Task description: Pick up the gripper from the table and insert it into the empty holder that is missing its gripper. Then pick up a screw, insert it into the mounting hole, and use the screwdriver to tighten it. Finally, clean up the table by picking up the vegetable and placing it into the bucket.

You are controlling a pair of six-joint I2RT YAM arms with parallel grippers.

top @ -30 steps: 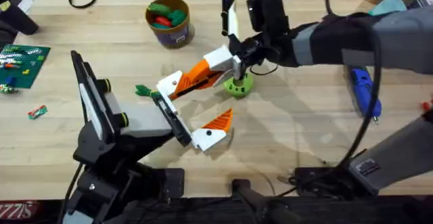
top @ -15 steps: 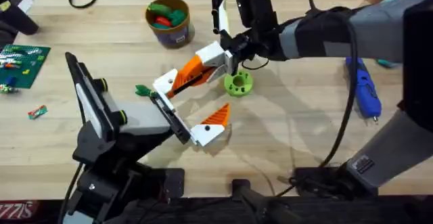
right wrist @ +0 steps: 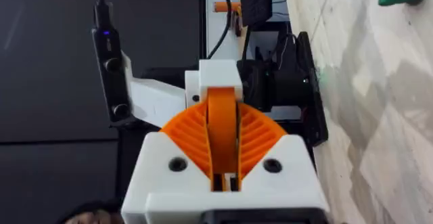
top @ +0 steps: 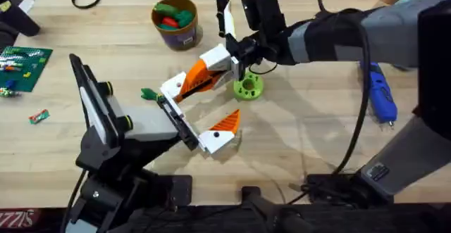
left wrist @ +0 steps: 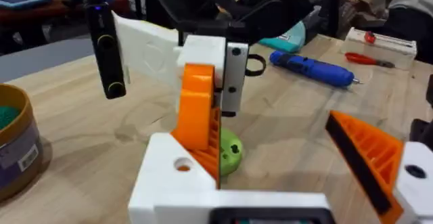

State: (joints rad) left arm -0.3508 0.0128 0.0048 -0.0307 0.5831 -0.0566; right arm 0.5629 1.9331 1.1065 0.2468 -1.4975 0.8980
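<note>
Right gripper (top: 231,58): pressed together on the wedge end of the orange gripper (top: 194,78), which we take to be held by its wedge end so that the base is free to go into the mount.
Orange gripper, position: off the desk (top: 310,141), slanted down towards the holder (top: 171,89). From the left wrist it stands right at the holder's top face, but we cannot tell whether it is seated.
Left gripper (top: 194,117): spread, its two brackets at opposite ends of the black rail (top: 180,124). We judge that it is held up and steady to offer the bare bracket to the right arm.
Mounted wedge (top: 227,124): on the rail's other bracket, well apart from the holder.
Screwdriver (top: 379,96): lies flat on the desk on the right arm's side, untouched.
Vegetable (top: 149,93): on the desk just beside the holder, not yet in the bucket (top: 180,36).
Green disc (top: 248,86): on the desk under the right gripper; we cannot make out any screws.
Counts: two orange wedges, two white brackets, one screwdriver, one bucket, one vegetable on the desk.
</note>
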